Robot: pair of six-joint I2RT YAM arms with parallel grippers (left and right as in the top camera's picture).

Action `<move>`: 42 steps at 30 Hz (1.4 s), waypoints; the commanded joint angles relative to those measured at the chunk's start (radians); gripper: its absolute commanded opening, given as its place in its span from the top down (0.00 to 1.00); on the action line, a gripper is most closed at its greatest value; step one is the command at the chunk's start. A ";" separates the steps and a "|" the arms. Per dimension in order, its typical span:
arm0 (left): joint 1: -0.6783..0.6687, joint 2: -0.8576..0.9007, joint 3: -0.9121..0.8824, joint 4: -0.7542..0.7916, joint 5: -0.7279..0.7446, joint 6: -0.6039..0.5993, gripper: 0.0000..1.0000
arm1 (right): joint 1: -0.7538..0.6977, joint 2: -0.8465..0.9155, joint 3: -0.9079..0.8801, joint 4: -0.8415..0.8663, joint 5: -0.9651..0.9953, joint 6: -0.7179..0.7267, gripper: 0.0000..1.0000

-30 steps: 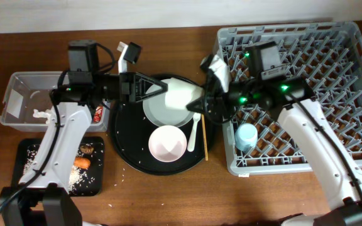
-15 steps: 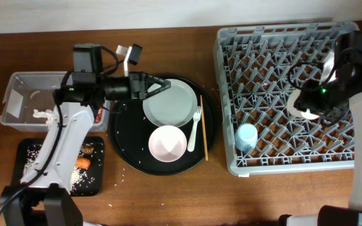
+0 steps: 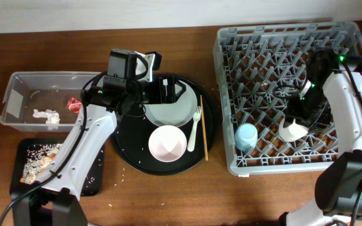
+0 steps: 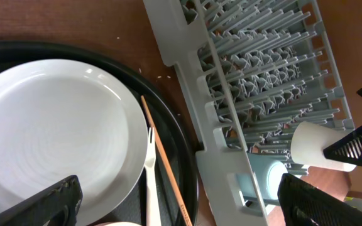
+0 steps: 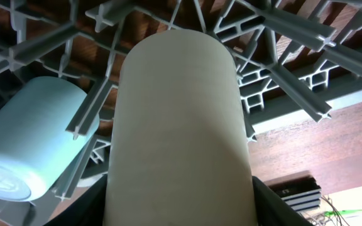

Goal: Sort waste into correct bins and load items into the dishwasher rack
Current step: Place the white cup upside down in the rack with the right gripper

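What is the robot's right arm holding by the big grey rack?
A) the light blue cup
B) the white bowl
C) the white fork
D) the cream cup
D: the right arm's fingers are clamped on the cream cup; the light blue cup lies in the rack, and the white bowl and fork sit on the round black tray.

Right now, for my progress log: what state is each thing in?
left gripper: open, empty, over plate.
right gripper: shut on cream cup, above dishwasher rack.
light blue cup: in dishwasher rack.
white bowl: upright, empty, on round tray.
white fork: lying on round tray.
clear tub: holds red wrapper, tissue.
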 commanded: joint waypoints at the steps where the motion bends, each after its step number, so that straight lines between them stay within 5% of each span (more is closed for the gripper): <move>1: 0.000 -0.006 0.003 0.002 -0.007 0.012 0.01 | 0.000 0.003 -0.029 0.031 -0.019 0.003 0.72; 3: 0.000 -0.006 0.003 0.002 -0.007 0.012 0.01 | 0.000 0.003 -0.029 0.031 -0.037 0.003 0.58; 8: 0.000 -0.006 0.003 0.002 -0.007 0.012 0.01 | 0.000 0.003 -0.067 0.053 -0.040 0.003 0.57; 16: 0.000 -0.006 0.003 0.002 -0.007 0.011 0.01 | 0.000 0.003 -0.070 0.053 -0.075 -0.001 0.58; 17: 0.000 -0.006 0.003 0.002 -0.007 0.011 0.01 | 0.000 0.003 -0.069 0.053 -0.078 -0.011 0.65; 25: 0.000 -0.006 0.003 0.002 -0.007 0.012 0.01 | -0.001 0.003 0.091 -0.086 -0.101 -0.035 0.74; 34: 0.000 -0.006 0.003 0.002 -0.007 0.012 0.01 | -0.001 0.003 -0.067 -0.012 -0.082 -0.035 0.73; 38: 0.000 -0.006 0.003 0.002 -0.007 0.011 0.01 | -0.001 0.003 -0.086 -0.003 -0.063 -0.034 0.31; 39: 0.000 -0.006 0.003 0.002 -0.007 0.012 0.01 | -0.001 0.003 -0.086 -0.005 -0.063 -0.034 0.07; 42: 0.000 -0.006 0.003 0.002 -0.007 0.011 0.01 | -0.001 0.003 -0.086 -0.012 -0.063 -0.035 0.01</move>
